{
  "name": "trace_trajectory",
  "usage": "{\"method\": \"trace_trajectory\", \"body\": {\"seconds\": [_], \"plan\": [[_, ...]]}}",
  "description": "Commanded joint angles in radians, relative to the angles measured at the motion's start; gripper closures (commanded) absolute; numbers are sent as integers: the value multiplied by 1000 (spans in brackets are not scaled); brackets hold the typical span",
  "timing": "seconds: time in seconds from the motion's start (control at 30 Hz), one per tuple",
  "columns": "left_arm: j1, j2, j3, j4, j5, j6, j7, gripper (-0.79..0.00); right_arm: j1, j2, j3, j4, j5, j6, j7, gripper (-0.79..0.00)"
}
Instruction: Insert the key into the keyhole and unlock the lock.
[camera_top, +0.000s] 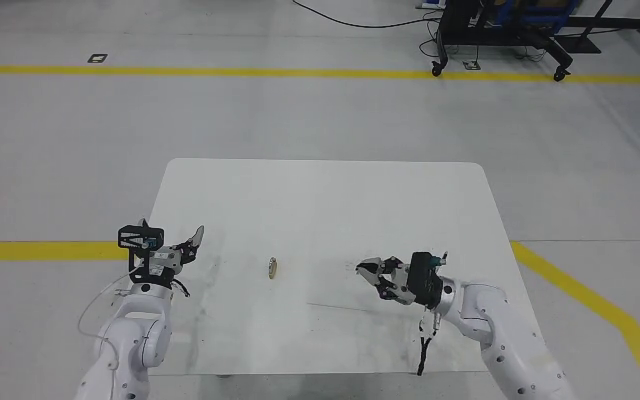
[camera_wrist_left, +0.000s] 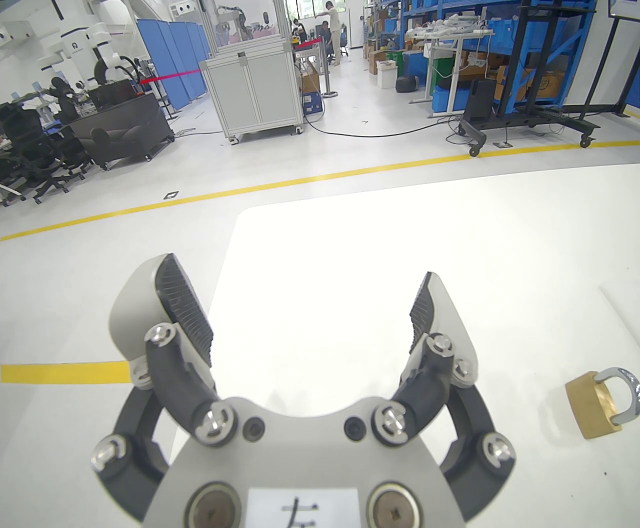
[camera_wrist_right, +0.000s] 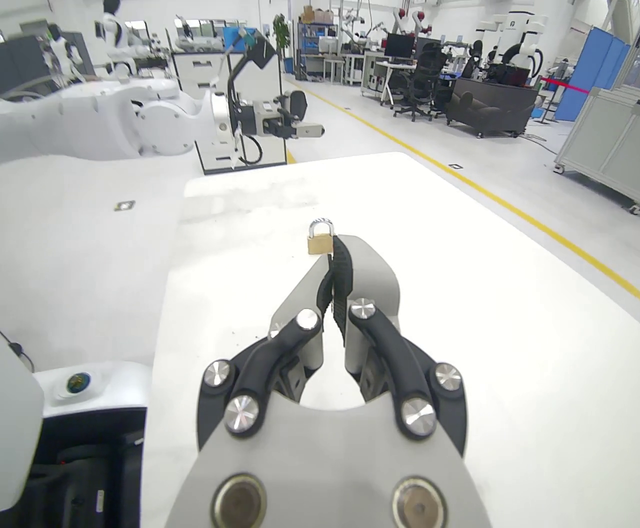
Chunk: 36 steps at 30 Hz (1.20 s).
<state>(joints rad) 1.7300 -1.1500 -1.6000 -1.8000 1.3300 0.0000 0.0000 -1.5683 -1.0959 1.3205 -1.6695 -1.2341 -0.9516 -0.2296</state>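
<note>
A small brass padlock with a silver shackle stands upright near the middle of the white table. My left gripper hangs open over the table's left edge, with the padlock well off to its side and nothing between its fingers. To the right of the lock, my right gripper is shut and points at it from a short distance. A thin sliver that looks like the key pokes out of its tips. In the right wrist view the gripper lines up with the padlock.
The tabletop around the lock is bare white surface. The left arm shows beyond the lock in the right wrist view. A yellow floor line and a black wheeled stand lie far beyond the table.
</note>
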Motion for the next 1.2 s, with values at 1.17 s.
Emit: {"method": "trace_trajectory", "body": {"seconds": [1.17], "plan": [[-116,12,-44,-6,-574,-545,-152,-785,75,16,-137,67,449,-61,123,0]]}}
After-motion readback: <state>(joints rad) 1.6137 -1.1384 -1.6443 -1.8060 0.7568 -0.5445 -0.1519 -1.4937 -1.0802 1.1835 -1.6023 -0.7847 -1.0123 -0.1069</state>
